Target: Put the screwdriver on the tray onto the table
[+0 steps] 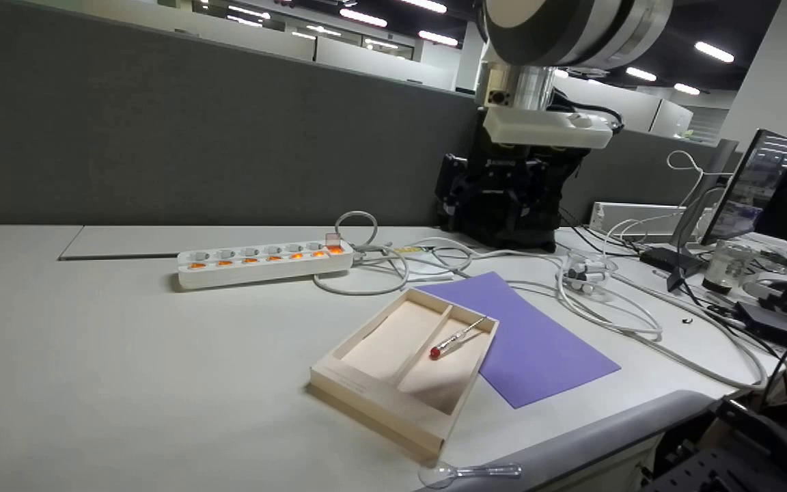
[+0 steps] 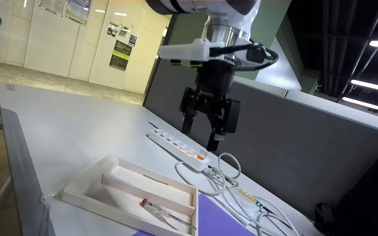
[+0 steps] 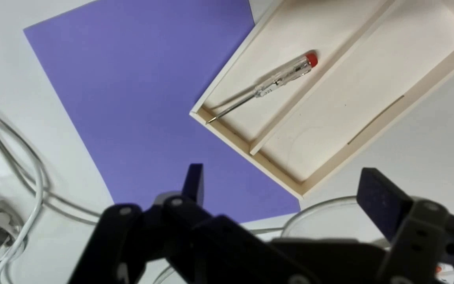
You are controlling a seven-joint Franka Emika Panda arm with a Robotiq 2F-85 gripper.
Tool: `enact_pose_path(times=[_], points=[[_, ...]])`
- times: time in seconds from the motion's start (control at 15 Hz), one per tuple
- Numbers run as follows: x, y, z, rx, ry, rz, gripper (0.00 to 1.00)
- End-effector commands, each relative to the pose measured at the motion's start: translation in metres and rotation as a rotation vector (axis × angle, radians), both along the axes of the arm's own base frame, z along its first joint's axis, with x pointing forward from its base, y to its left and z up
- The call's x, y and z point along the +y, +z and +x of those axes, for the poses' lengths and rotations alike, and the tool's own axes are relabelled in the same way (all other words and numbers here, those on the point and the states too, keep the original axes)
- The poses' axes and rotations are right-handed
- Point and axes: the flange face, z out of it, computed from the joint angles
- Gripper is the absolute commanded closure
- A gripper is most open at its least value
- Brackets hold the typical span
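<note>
The grey-white desk top (image 1: 127, 383) carries a white power strip (image 1: 264, 275), loops of white cable (image 1: 363, 294), a monitor (image 1: 757, 188) and a transparent jar (image 1: 728, 263). A purple sheet (image 1: 544, 348) lies on it, partly under the divided wooden tray (image 1: 366, 396), which otherwise rests on the desk top; a clear spoon (image 1: 482, 471) lies at the edge near the tray's corner.

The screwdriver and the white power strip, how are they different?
The screwdriver is thin, with a see-through handle, red end and metal shaft; the power strip is chunky and white, with orange switches. The screwdriver is much shorter than the power strip. The screwdriver lies in the tray, while the power strip sits directly on the table. Both are long and narrow.
</note>
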Motion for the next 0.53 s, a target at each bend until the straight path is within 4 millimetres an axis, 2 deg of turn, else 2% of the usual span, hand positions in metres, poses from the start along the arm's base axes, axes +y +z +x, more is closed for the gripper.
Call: enact_pose_path(times=[0.0, 0.07, 0.47], points=[[-0.004, -0.020, 0.009, 0.030, -0.031, -0.009, 0.00], [-0.002, -0.016, 0.001, 0.027, -0.004, 0.003, 0.00], [-0.006, -0.030, 0.004, 0.030, -0.035, -0.044, 0.00]])
